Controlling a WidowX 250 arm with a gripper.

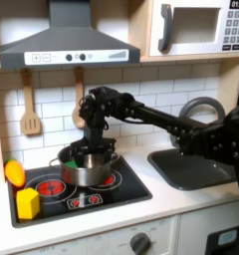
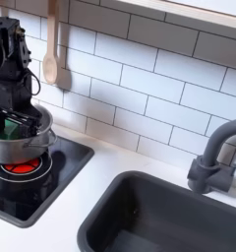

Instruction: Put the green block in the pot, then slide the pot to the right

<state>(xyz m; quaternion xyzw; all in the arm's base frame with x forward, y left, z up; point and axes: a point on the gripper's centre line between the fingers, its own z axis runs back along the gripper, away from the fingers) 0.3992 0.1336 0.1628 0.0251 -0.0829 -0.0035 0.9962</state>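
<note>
White tiled wall backs the surface [image 1: 181, 204]; pot [image 1: 88, 171] sits on the stove [image 1: 131, 187] (black top), gripper [image 2: 14, 123] inside it, grip unclear, beside the green block [image 2: 9, 129].

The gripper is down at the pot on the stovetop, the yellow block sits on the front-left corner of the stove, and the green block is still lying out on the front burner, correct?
Not quite: the green block is not on the front burner. In the second exterior view it sits inside the pot, beside the gripper. The rest holds: in the first exterior view the yellow block sits on the front-left corner of the stove.
</note>
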